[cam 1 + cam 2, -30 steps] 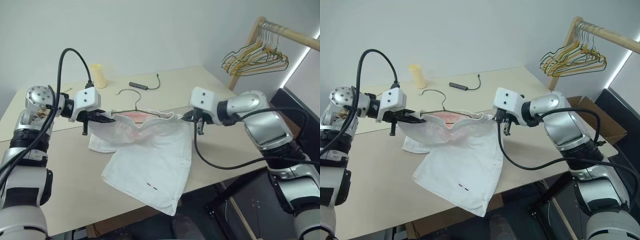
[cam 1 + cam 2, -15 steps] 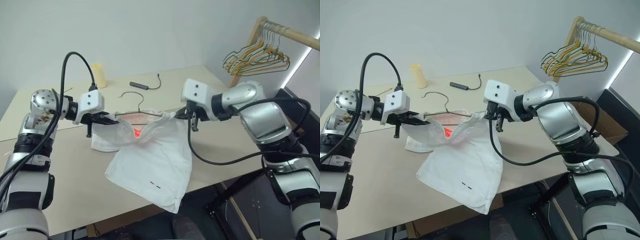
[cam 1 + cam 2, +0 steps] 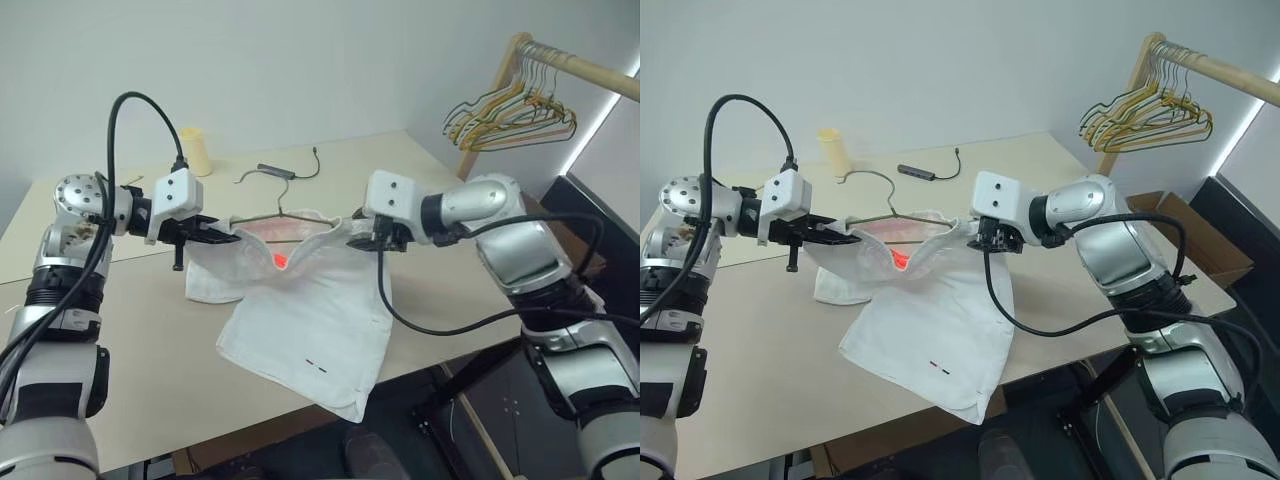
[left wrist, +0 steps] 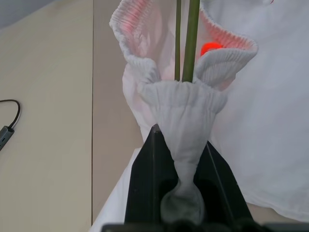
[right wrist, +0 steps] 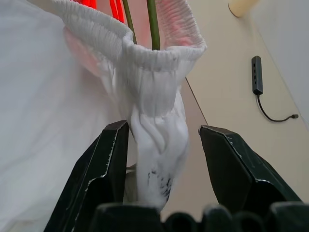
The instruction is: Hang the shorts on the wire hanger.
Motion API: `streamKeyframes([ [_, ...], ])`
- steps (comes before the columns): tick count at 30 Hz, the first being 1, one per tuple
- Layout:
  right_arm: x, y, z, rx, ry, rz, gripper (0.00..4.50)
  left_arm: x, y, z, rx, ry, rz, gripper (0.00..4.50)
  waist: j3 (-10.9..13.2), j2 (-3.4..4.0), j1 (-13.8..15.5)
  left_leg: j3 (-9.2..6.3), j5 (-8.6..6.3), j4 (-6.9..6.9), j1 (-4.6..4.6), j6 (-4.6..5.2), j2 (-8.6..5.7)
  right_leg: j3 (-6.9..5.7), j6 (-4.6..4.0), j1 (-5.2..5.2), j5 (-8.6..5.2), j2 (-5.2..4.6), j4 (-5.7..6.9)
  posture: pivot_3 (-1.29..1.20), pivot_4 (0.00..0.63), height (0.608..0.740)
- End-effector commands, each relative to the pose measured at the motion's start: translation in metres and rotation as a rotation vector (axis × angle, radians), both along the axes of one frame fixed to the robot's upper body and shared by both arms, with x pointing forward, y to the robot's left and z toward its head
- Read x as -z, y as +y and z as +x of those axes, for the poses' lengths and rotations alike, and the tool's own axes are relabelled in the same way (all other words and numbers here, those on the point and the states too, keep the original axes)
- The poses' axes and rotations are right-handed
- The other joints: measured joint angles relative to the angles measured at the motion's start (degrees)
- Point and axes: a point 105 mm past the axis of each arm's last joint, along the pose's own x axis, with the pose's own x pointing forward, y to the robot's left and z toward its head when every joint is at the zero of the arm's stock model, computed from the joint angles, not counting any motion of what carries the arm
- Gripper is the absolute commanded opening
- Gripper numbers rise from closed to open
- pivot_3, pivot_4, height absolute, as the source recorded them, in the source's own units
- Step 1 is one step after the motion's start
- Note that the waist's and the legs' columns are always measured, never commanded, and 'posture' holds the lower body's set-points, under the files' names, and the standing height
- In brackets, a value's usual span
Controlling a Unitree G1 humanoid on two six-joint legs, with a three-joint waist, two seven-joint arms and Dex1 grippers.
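- Shorts (image 3: 300,300) hang between my two arms over the tabletop (image 3: 120,380): the gathered waistband is lifted and stretched wide, so the wire hanger (image 3: 275,200) can sit inside the opening, while the legs droop onto the tabletop and toward its near edge.
- My left pincer (image 4: 179,193) is clamped on a bunched fold of the waistband at one end; I hold it there to keep that side up and the opening taut.
- My right pincer (image 5: 161,159) has its fingers (image 5: 104,164) standing apart on either side of the waistband's other end. The cloth sits between them without being squeezed, so I judge this end is being let go, or is about to be re-gripped.
- The hanger's two thin green wires run into the waistband mouth in both wrist views, and its hook rises behind the shorts toward the back of the tabletop. It looks threaded through the waist, though I cannot tell how far each shoulder reaches.
- The shorts are white and thin, with an elastic, ruffled waistband, a pink-red glow inside the opening, and small red and black marks low on one leg (image 3: 315,362).
- Spare hangers (image 3: 510,115) hang bunched on a wooden rail, well apart from my work.
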Motion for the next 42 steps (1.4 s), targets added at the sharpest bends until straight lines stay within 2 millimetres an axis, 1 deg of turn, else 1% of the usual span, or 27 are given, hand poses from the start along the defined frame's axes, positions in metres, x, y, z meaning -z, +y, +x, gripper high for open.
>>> streamKeyframes([
  [1,-0.016,-0.001,-0.002,-0.021,-0.014,0.064,2.80,-0.015,0.000,-0.002,0.019,-0.055,-0.013,0.00,0.0,0.00,0.0,0.00,0.00,0.00,0.00,0.00,0.00,0.00,0.00,0.00,0.00,0.00,0.00,-0.26,0.000,0.740],
  [7,-0.015,0.005,-0.012,-0.088,0.090,0.101,2.80,-0.012,-0.005,-0.003,0.042,-0.049,-0.009,0.00,0.0,0.00,0.0,0.00,0.00,0.00,0.00,0.00,0.00,0.00,0.00,0.00,0.00,-0.01,0.00,-0.26,0.000,0.740],
  [12,-0.007,0.010,-0.014,-0.101,0.147,0.086,2.80,-0.012,-0.010,-0.004,0.067,-0.049,-0.006,0.00,0.0,0.00,0.0,0.00,0.00,0.00,0.00,0.00,0.00,0.00,0.00,0.00,0.00,-0.01,0.00,-0.26,0.000,0.740],
  [13,-0.006,0.011,-0.013,-0.100,0.150,0.087,2.43,-0.011,-0.010,-0.004,0.069,-0.049,-0.005,0.00,0.0,0.00,-0.1,0.00,0.00,0.00,0.00,0.00,0.00,0.00,0.00,0.00,0.00,0.00,0.00,-0.26,0.000,0.740],
  [14,-0.006,0.012,-0.012,-0.096,0.152,0.088,2.21,-0.011,-0.011,-0.005,0.072,-0.047,-0.002,0.00,0.0,0.00,-0.1,0.00,0.00,0.00,0.00,0.00,0.00,0.00,0.00,0.00,0.00,0.00,0.01,-0.26,0.000,0.740],
  [20,-0.003,0.013,-0.008,-0.084,0.154,0.076,0.17,-0.009,-0.010,-0.006,0.076,-0.042,-0.001,0.00,0.0,0.00,0.0,-0.01,0.00,0.00,0.00,0.01,-0.01,0.00,0.00,0.00,0.00,-0.02,0.02,-0.26,0.000,0.740],
  [21,-0.003,0.013,-0.007,-0.082,0.155,0.074,0.02,-0.009,-0.010,-0.006,0.076,-0.042,-0.001,0.00,0.0,0.00,0.0,-0.01,0.00,0.00,-0.01,0.01,0.00,0.00,0.00,0.00,0.00,-0.02,0.01,-0.26,0.000,0.740],
  [26,0.000,0.012,-0.006,-0.071,0.144,0.066,0.02,-0.008,-0.010,-0.003,0.072,-0.093,-0.004,0.00,0.0,0.00,0.0,-0.01,0.00,0.00,0.00,0.01,-0.01,0.00,0.00,0.00,0.00,-0.02,0.03,-0.26,0.000,0.740],
  [28,0.000,0.011,-0.004,-0.056,0.145,0.070,0.00,-0.010,-0.009,0.004,0.037,-0.117,-0.011,0.64,0.0,0.00,0.0,-0.01,0.01,0.00,0.00,0.01,-0.01,0.00,0.00,0.00,0.01,-0.03,0.02,-0.27,0.000,0.740],
  [29,0.001,0.011,-0.004,-0.053,0.143,0.071,0.00,-0.011,-0.008,0.006,0.027,-0.129,-0.009,0.86,0.0,0.00,0.0,-0.01,0.01,0.00,0.00,0.01,-0.02,0.00,0.00,0.00,0.01,-0.04,0.03,-0.27,0.000,0.740],
  [31,0.000,0.008,-0.004,-0.041,0.139,0.081,0.00,-0.013,-0.007,0.008,0.012,-0.148,-0.020,1.47,0.0,0.00,0.0,-0.01,0.01,0.00,0.00,0.01,-0.02,0.00,0.00,0.00,0.01,-0.04,0.03,-0.27,0.000,0.740],
  [33,0.000,0.004,-0.002,-0.012,0.135,0.102,0.00,-0.018,-0.005,0.012,-0.014,-0.177,-0.038,2.15,0.0,0.00,0.0,-0.02,0.01,0.00,-0.01,0.01,-0.02,-0.01,0.00,0.00,0.01,-0.04,0.02,-0.27,0.000,0.740],
  [35,0.000,-0.001,0.001,0.031,0.142,0.131,0.00,-0.026,-0.004,0.017,-0.049,-0.208,-0.097,2.82,0.0,0.00,-0.1,-0.02,0.01,0.00,-0.02,0.01,-0.03,-0.02,0.00,0.00,0.01,-0.06,0.01,-0.28,0.000,0.740],
  [40,-0.001,-0.017,0.000,0.127,0.154,0.195,0.00,-0.043,-0.001,0.019,-0.107,-0.262,-0.249,4.40,0.0,0.00,-0.2,-0.03,0.01,0.01,-0.03,0.01,-0.07,-0.03,0.01,0.00,0.01,-0.14,0.02,-0.31,0.000,0.740],
  [42,-0.002,-0.023,0.000,0.167,0.159,0.223,0.00,-0.049,0.000,0.020,-0.128,-0.285,-0.294,4.46,0.0,0.00,-0.4,-0.03,0.01,0.00,-0.03,0.01,-0.08,-0.03,0.02,0.00,0.01,-0.15,0.02,-0.32,0.000,0.740],
])
